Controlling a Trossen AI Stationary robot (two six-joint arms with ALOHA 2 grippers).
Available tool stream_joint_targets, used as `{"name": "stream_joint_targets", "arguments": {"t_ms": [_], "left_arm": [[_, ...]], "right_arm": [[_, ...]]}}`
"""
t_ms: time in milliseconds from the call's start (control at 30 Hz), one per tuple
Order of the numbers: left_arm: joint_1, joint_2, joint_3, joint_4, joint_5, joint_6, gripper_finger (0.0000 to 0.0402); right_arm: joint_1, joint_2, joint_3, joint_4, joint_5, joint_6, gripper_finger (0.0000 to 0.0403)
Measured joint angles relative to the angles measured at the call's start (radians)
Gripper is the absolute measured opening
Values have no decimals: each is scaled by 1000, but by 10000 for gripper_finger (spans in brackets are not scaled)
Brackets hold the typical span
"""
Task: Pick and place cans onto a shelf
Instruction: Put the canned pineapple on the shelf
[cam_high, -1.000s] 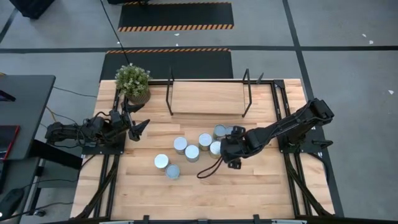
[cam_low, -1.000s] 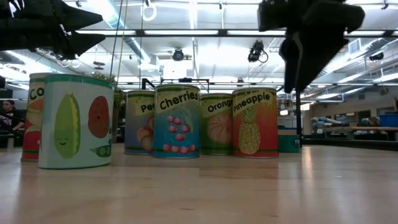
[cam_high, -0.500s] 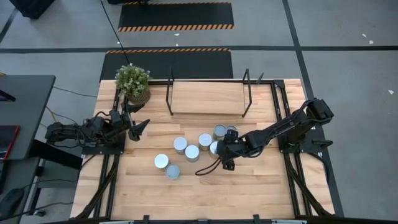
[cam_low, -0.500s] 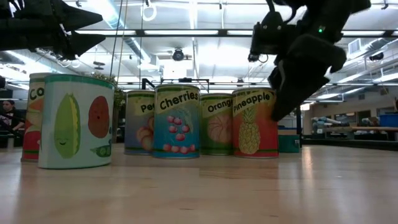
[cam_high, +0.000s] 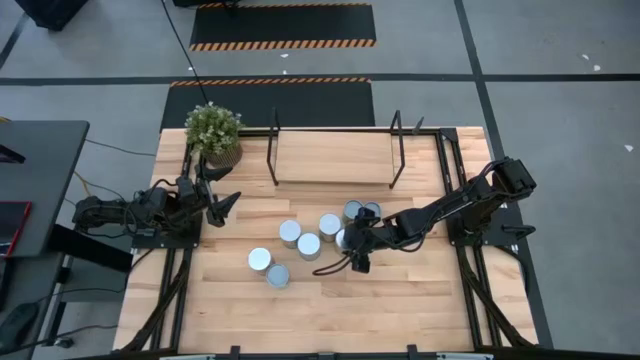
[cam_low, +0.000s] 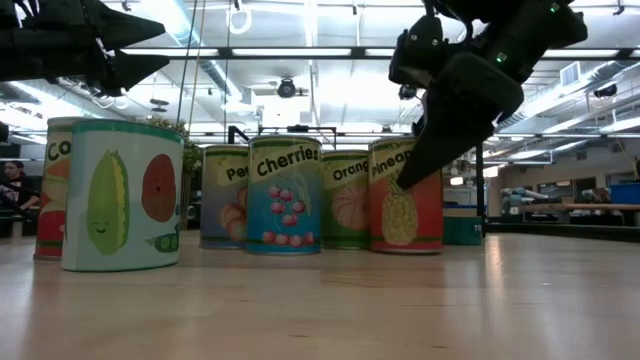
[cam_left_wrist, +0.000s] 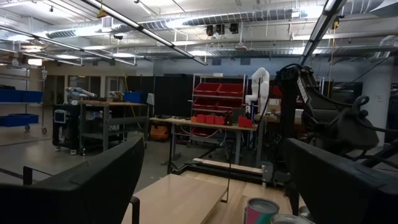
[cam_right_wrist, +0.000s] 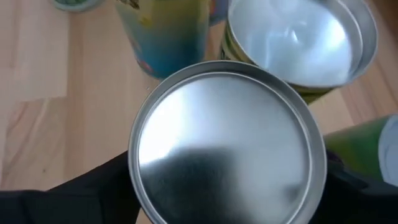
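Observation:
Eight cans with silver tops stand in a cluster (cam_high: 310, 240) on the wooden table, in front of the shelf (cam_high: 335, 160), whose board is bare. My right gripper (cam_high: 350, 244) is open and low over the rightmost front can, the pineapple can (cam_low: 405, 200). In the right wrist view its dark fingers (cam_right_wrist: 74, 193) stand on either side of that can's round top (cam_right_wrist: 227, 149). In the low view the fingers (cam_low: 440, 130) slant down in front of the can's upper part. My left gripper (cam_high: 226, 203) is open and empty at the table's left, above the surface. My right gripper's fingers stand astride the pineapple can's top rim (cam_right_wrist: 140, 180), coming from above and slanting from the table's right. The can stands upright on the table. I cannot tell whether the fingers touch its sides.
A potted green plant (cam_high: 213, 130) stands at the far left corner beside the shelf. Neighbouring cans (cam_right_wrist: 298, 43) stand close behind and beside the pineapple can. Two cans (cam_high: 268, 267) stand apart at the cluster's near left. Bare table lies toward the near edge (cam_high: 330, 310).
My right gripper has gone toward the table's left and down, from beside the cluster to over the pineapple can, tipping so that its fingers slant down across the can's upper part.

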Motion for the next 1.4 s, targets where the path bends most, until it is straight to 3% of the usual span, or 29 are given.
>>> {"name": "stream_joint_targets", "arguments": {"t_ms": [133, 300, 500, 633, 767, 967, 1133, 1400], "left_arm": [[0, 0, 0, 0, 0, 0, 392], [0, 0, 0, 0, 0, 1, 392], [0, 0, 0, 2, 0, 2, 392], [0, 0, 0, 2, 0, 2, 392], [0, 0, 0, 1, 0, 2, 392], [0, 0, 0, 4, 0, 1, 392], [0, 0, 0, 4, 0, 3, 392], [0, 0, 0, 6, 0, 6, 392]], "right_arm": [[-9, -2, 11, -33, -34, -22, 313], [-20, -62, 111, -242, -117, -52, 323], [-54, -196, 258, -454, -15, -242, 323], [-154, -297, 266, -460, 21, -363, 323], [-309, -340, 235, -458, -39, -441, 323], [-544, -258, 234, -377, -190, -580, 323], [-703, -137, 324, -362, -286, -666, 323], [-799, 91, 513, -371, -417, -738, 323]]}}
